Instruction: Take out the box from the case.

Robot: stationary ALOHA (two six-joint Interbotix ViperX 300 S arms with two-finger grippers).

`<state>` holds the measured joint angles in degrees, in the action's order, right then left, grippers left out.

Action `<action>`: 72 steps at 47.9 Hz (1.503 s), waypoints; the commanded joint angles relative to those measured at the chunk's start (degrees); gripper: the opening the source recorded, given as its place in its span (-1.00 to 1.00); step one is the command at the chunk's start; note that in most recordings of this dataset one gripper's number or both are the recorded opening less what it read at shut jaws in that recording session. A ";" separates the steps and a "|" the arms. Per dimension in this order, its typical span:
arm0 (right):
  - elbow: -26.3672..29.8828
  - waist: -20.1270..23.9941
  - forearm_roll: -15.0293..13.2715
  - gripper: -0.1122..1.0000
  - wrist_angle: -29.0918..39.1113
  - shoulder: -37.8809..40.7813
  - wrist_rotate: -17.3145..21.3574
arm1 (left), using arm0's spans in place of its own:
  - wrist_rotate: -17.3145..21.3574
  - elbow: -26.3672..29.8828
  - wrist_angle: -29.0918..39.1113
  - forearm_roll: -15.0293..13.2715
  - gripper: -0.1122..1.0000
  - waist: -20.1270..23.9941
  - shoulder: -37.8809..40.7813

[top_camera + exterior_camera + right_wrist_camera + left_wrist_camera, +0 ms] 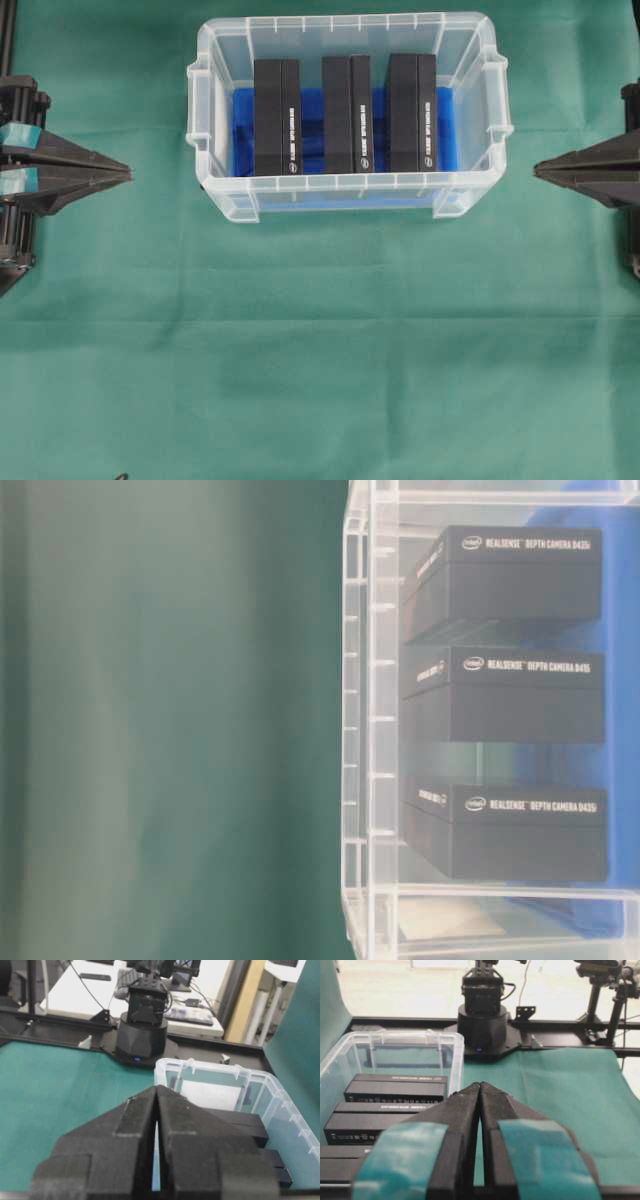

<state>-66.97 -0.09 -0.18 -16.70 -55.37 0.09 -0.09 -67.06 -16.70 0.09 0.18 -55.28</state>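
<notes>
Closed and empty, left hand and right hand flank the case between them, where three rigid, likely light, smooth boxes stand; grip one across its narrow faces.

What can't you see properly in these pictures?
- Overhead view: white print on the three black boxes in the case is too small to read.
- Table-level view: the case's right part is cut off by the frame edge.
- Left wrist view: the left gripper hides the nearest box's end.
- Right wrist view: the right gripper covers most of the boxes.
</notes>
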 commanded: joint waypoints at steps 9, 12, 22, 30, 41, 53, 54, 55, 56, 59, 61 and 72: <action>2.02 -0.18 0.26 -0.80 2.81 1.05 0.00 | -0.44 2.37 1.93 1.49 -0.77 -0.44 0.70; 2.99 -0.18 0.26 -0.80 4.66 1.14 0.09 | -0.97 2.72 2.55 1.49 -0.77 -0.44 0.70; 9.32 -0.18 0.35 -0.80 11.51 0.97 0.09 | -2.64 7.03 7.65 1.49 -0.77 -0.79 0.09; 15.47 -0.18 0.26 -0.80 18.90 1.05 0.18 | -2.64 13.54 13.80 1.49 -0.77 -1.67 0.44; 21.62 -0.18 0.26 -0.80 25.75 0.97 0.35 | -2.55 21.53 23.20 1.76 -0.77 -2.20 2.02; 22.68 -0.18 0.35 -0.80 31.55 0.62 2.20 | -2.72 23.82 26.54 1.76 -0.77 -2.20 3.78; 22.59 -0.18 0.26 -0.80 32.08 0.62 2.55 | -2.72 23.91 26.81 1.76 -0.77 -2.20 3.87; 22.68 -0.18 0.26 -0.80 32.61 0.62 2.81 | -2.72 23.99 27.16 1.76 -0.77 -2.20 3.96; 22.76 -0.18 0.35 -0.80 33.57 0.62 3.34 | -2.81 24.17 27.60 1.76 -0.77 -2.20 3.96; 23.03 -0.18 0.26 -0.80 36.04 0.62 4.48 | -3.25 24.61 29.36 1.67 -0.77 -2.20 4.22; 23.29 -0.18 0.26 -0.80 38.32 0.62 5.36 | -4.04 25.14 31.11 1.67 -0.77 -2.20 4.39; 27.25 -0.18 0.35 -0.80 56.51 1.05 10.55 | -10.63 28.65 47.64 1.67 -0.77 -2.46 5.10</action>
<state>-42.71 -0.09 0.00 34.28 -54.84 9.67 -9.58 -40.96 26.02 1.67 -1.93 -50.80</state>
